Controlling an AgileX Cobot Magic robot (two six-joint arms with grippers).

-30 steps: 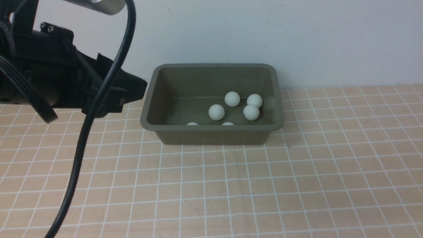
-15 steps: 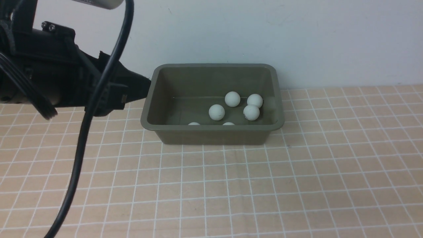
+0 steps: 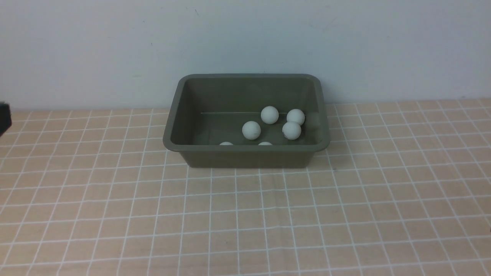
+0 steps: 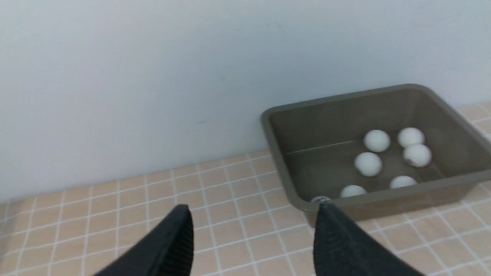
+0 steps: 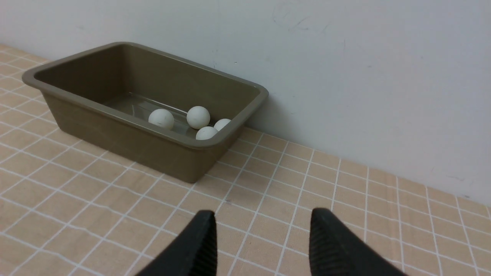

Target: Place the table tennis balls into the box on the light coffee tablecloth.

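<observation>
Front view: you've got the light coffee tablecloth (image 3: 238, 214) nearest, a sliver of dark arm (image 3: 4, 118) at 9 o'clock. Your box (image 3: 245, 148) sits on the cloth at 12 o'clock, in front of the pale wall (image 3: 245, 36). Near side of box: tops of two table tennis balls (image 3: 265, 143) peek over the rim. Beyond, approx. box center, one ball; toward 3 o'clock, two w/ one nearer, one just behind; another farther back, between center and those two. L wrist view shows you seven balls total, all in box. Your L gripper (image 4: 253, 226) = fingers spread, nothing btwn. Your R gripper (image 5: 264, 230), same: spread, nothing held.
</observation>
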